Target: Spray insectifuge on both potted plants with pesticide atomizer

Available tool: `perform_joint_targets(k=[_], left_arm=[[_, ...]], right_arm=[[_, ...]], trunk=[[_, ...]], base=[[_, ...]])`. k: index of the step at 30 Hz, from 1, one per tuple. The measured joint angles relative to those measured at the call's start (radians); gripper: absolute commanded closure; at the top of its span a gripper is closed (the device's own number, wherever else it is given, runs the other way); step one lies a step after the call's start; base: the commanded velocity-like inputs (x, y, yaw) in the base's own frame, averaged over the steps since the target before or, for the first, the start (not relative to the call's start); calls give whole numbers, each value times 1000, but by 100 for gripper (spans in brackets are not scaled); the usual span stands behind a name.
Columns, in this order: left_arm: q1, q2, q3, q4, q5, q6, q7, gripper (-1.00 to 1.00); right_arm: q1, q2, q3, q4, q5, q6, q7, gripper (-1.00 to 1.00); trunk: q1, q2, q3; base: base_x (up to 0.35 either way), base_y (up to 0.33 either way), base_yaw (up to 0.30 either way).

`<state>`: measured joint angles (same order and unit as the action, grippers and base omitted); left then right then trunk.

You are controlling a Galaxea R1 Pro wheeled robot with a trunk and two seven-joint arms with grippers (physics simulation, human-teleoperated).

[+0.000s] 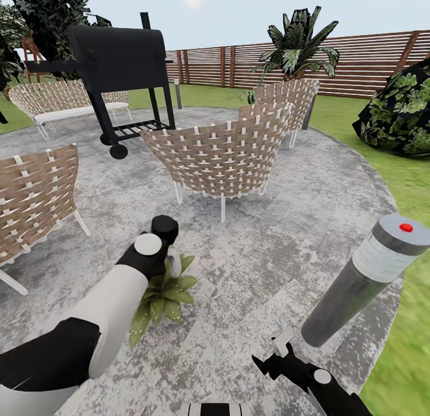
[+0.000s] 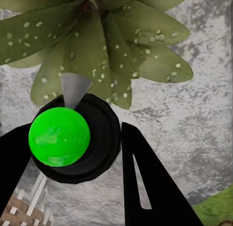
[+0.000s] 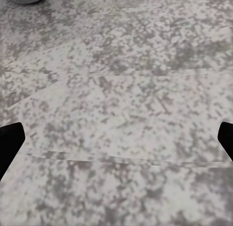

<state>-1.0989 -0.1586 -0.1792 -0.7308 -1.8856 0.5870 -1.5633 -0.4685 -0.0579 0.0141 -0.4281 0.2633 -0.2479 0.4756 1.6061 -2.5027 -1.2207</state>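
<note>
My left gripper [image 1: 162,244] is shut on the pesticide atomizer [image 1: 174,264] and holds it just above a potted plant [image 1: 164,296], a low rosette of speckled green leaves on the stone patio of the garden. In the left wrist view the black fingers [image 2: 150,182] clamp the dark atomizer [image 2: 99,138]. A bright green ball sits on its top and its whitish nozzle points at the plant's leaves [image 2: 97,41]. My right gripper [image 1: 280,355] hangs open low over bare patio stone [image 3: 116,90], with nothing between its fingertips [image 3: 9,143].
A grey bollard lamp [image 1: 364,279] stands close by my right arm at the patio edge. Woven chairs [image 1: 221,156] [image 1: 33,195] and a black grill [image 1: 119,64] stand ahead, with a bench [image 1: 65,102] behind. Lawn, a dark bush [image 1: 400,108] and a slat fence [image 1: 370,61] ring the patio.
</note>
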Motion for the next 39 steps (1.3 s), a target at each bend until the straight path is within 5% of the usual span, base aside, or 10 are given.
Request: perform_joint_targets(k=[5, 10, 14, 18, 20, 25, 29, 34, 37, 39], left_arm=[[-4, -8, -4, -6, 0, 0, 0, 100], [-10, 11, 1, -7, -4, -8, 0, 100], [-10, 92, 3, -7, -5, -12, 0, 100], [-4, 213, 10, -7, 8, -13, 0, 100], [-2, 246, 11, -7, 28, -12, 0, 100], [11, 290, 22, -2, 90, -10, 0, 100], [50, 373, 170, -5, 185, -12, 0, 100], [153, 402, 255, -8, 320, -19, 0, 100], [188, 413, 330, -7, 456, -94, 60, 100], [200, 413, 379, -7, 479, -111, 97, 100]], right_arm=[[0, 0, 0, 0, 0, 0, 0, -100], [0, 0, 0, 0, 0, 0, 0, -100], [0, -1, 0, 0, 0, 0, 0, -100], [0, -1, 0, 0, 0, 0, 0, -100], [0, -1, 0, 0, 0, 0, 0, -100], [0, -1, 0, 0, 0, 0, 0, -100], [0, -1, 0, 0, 0, 0, 0, -100], [0, -2, -1, 1, 0, 0, 0, -100], [0, -1, -1, 1, 0, 0, 0, -100], [0, -3, -1, 1, 0, 0, -1, -100]], trunk=[[0, 0, 0], [0, 0, 0], [0, 0, 0], [0, 0, 0], [0, 0, 0], [0, 0, 0], [0, 0, 0], [0, 0, 0], [0, 0, 0], [0, 0, 0]], base=[[0, 0, 0], [0, 0, 0], [0, 0, 0], [0, 0, 0], [0, 0, 0], [0, 0, 0], [0, 0, 0], [0, 0, 0], [0, 0, 0], [0, 0, 0]])
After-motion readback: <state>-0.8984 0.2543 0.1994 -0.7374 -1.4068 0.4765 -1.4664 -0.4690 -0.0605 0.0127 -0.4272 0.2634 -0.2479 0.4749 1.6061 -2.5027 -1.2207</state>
